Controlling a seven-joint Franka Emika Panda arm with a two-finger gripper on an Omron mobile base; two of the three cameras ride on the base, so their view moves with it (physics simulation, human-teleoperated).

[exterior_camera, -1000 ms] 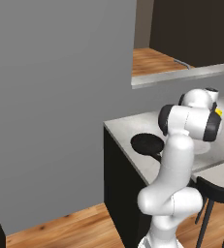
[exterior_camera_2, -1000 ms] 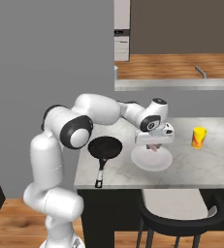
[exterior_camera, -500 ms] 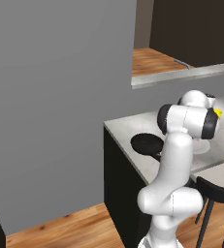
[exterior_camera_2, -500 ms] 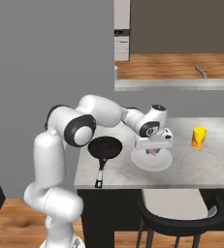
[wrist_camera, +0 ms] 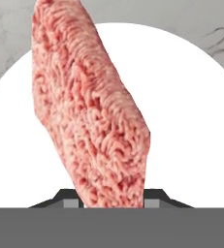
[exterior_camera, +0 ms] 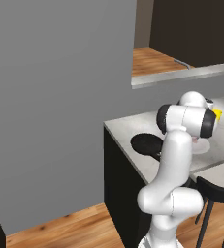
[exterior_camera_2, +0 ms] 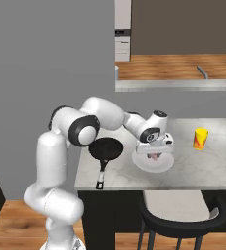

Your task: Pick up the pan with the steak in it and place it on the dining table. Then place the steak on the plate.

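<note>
currently we are pinching the steak (wrist_camera: 91,111) in the claw (wrist_camera: 112,196), hanging just above the plate (exterior_camera_2: 153,162); letting go crookedly risks it flopping onto the counter (exterior_camera_2: 217,161).

Even, soft rendered light throughout; the plate (wrist_camera: 191,121) blows out to flat white, the tabletop (exterior_camera_2: 202,168) shows faint shadows, edges slightly jagged.

A plain grey wall (exterior_camera: 50,97) rises over a wooden floor (exterior_camera: 60,232); a black stool (exterior_camera_2: 183,217) stands nearby.
</note>
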